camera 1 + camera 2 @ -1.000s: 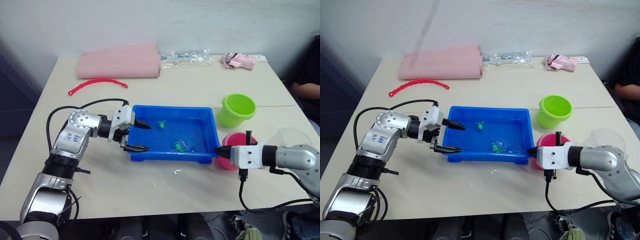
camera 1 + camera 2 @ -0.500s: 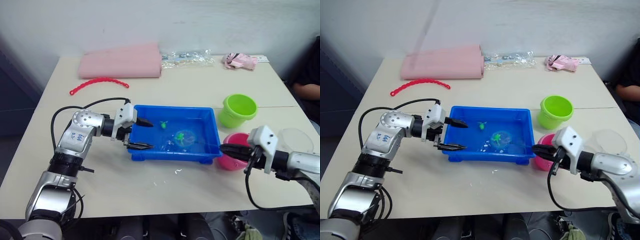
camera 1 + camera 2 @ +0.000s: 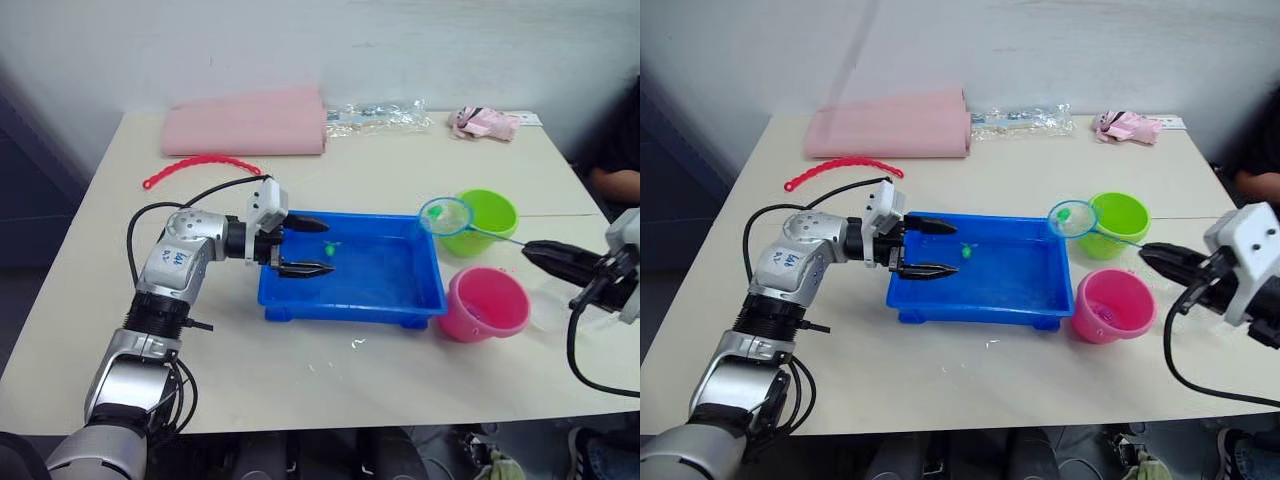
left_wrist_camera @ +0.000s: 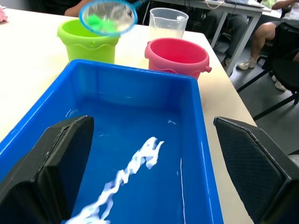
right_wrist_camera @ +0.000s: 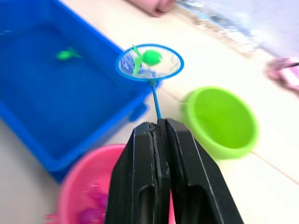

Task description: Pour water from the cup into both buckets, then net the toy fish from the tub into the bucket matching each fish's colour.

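Observation:
The blue tub (image 3: 350,285) holds water and one green toy fish (image 3: 965,251). My right gripper (image 5: 158,123) is shut on the thin handle of the net (image 3: 445,215). The hoop hangs in the air over the tub's far right corner, just left of the green bucket (image 3: 487,217), with a green fish (image 5: 150,57) in its mesh. The pink bucket (image 3: 485,303) stands in front of the green one, with pink fish (image 5: 91,214) inside. The clear cup (image 4: 168,22) sits behind the pink bucket in the left wrist view. My left gripper (image 3: 955,249) is open over the tub's left end.
A pink rolled cloth (image 3: 245,125), a red beaded strip (image 3: 200,167), a clear plastic bag (image 3: 385,115) and a small pink cloth item (image 3: 485,122) lie along the table's far side. A person (image 3: 615,150) sits at the right edge.
My right gripper has lifted the net out of the tub with a green fish in it and carried it back and right, up beside the green bucket. My left gripper has reached further over the tub.

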